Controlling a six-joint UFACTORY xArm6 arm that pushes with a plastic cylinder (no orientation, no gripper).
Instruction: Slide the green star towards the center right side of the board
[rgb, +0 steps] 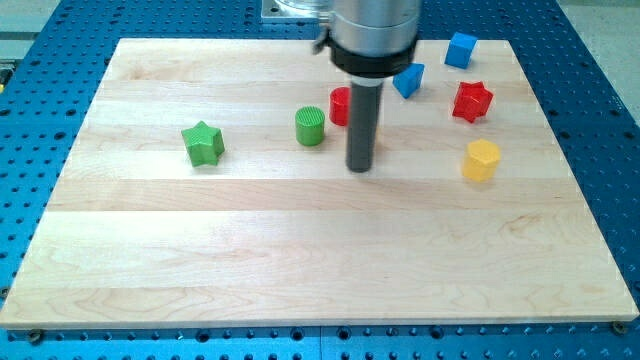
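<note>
**Green star waits at far left; my tip stands mid-board**

The green star (203, 143) sits on the left part of the wooden board (300, 260), toward the far side, with open wood all around it. My tip (360, 168) rests near the board's middle, well apart from the star and to its right. There is no gripper on this rig, so nothing is clenched or released; the rod simply stands free, touching no block that I can see.

Between the star and my tip stands the green cylinder (311, 127), and a red block (341, 106) is partly hidden behind the rod. Further right lie the yellow block (482, 159), the red star (472, 101), and two blue blocks (408, 79) (460, 49) toward the far edge.

I judge the star to be light, rigid and quick to slide on smooth wood. Its points make it prone to spin if struck off-centre, so I would come round to its left side and press squarely into the notch between two arms. The cylinder lies close to the straight path rightward, and the yellow block sits near the goal; both could be knocked.
</note>
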